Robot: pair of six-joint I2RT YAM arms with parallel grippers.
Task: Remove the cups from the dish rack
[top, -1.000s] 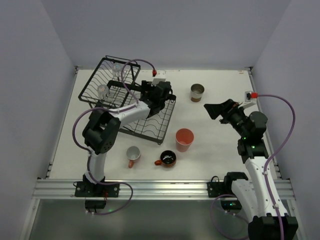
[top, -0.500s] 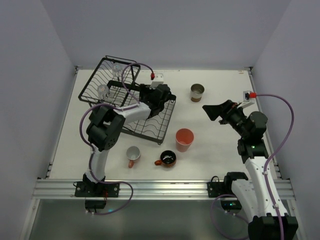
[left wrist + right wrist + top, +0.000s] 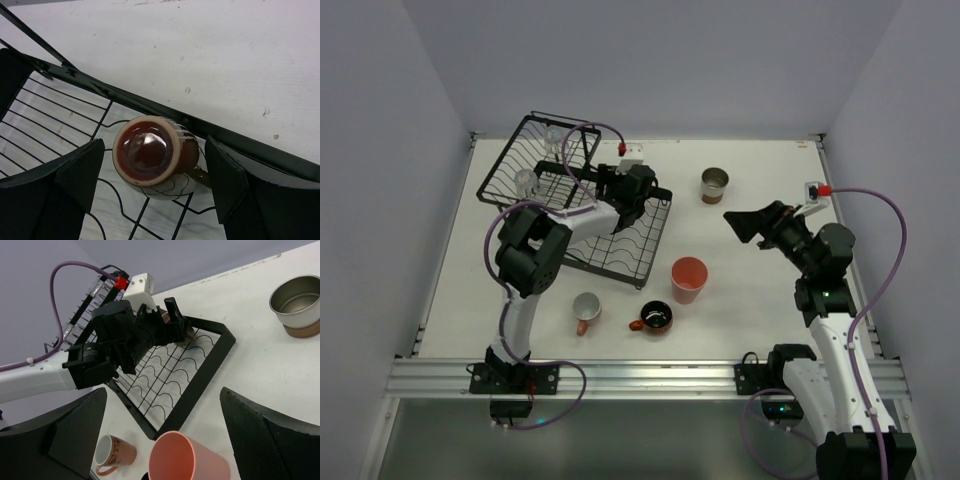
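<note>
A small brown cup [image 3: 152,155] lies on its side on the grid of the black dish rack [image 3: 620,262], by its far edge bar. My left gripper [image 3: 152,172] is open, with one jaw on each side of the cup and a gap at both; it also shows in the top view [image 3: 632,185]. Two clear glasses [image 3: 553,140] [image 3: 525,182] sit in the tilted basket section. On the table stand a salmon-pink tumbler [image 3: 688,278], a pink mug [image 3: 586,310], an orange-red mug [image 3: 655,317] and a cream-and-brown cup [image 3: 714,184]. My right gripper [image 3: 745,222] is open and empty above the table.
The rack's flat tray [image 3: 200,370] holds only the brown cup. White walls close in the table on the left, back and right. A purple cable loops over the basket section [image 3: 590,130].
My left gripper has shifted a little toward the back left over the rack's far corner. The right arm has barely moved.
</note>
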